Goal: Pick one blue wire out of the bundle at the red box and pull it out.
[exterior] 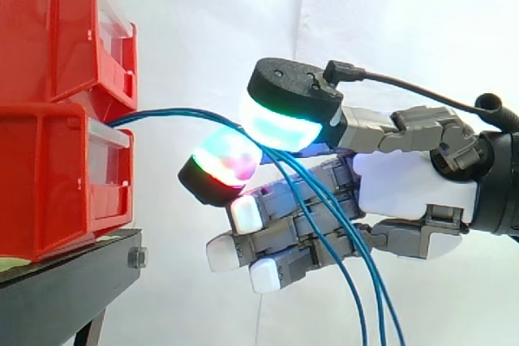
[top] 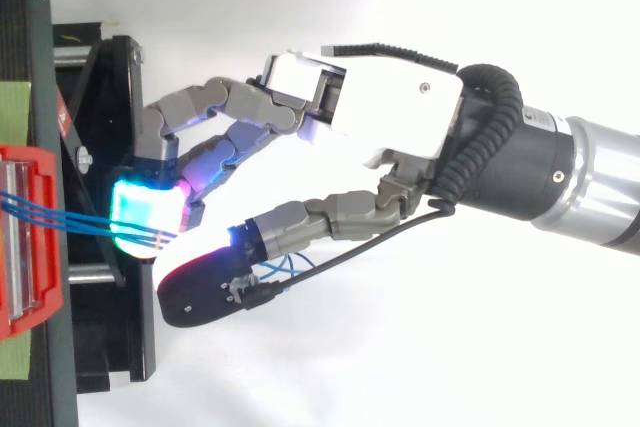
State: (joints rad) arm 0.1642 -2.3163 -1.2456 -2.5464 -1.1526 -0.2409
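Observation:
Several thin blue wires [exterior: 174, 113] leave the gap between the two stacked red boxes [exterior: 57, 176] and arc right to my hand [exterior: 405, 184]. They run between a cyan-green glowing pad [exterior: 280, 123] above and a multicoloured glowing pad [exterior: 227, 160] below, which close on them. Past the pinch the wires hang down in front of the curled fingers [exterior: 357, 281]. From above, the wires [top: 70, 219] cross from the red box [top: 30, 247] over the cyan pad [top: 148, 209] of the hand [top: 390, 107]. I cannot tell how many wires are pinched.
The red boxes stand on a black stand [exterior: 65, 289] whose edge and bolt lie just below and left of the hand. A white curtain hangs behind. Open space lies to the right, where the arm comes in.

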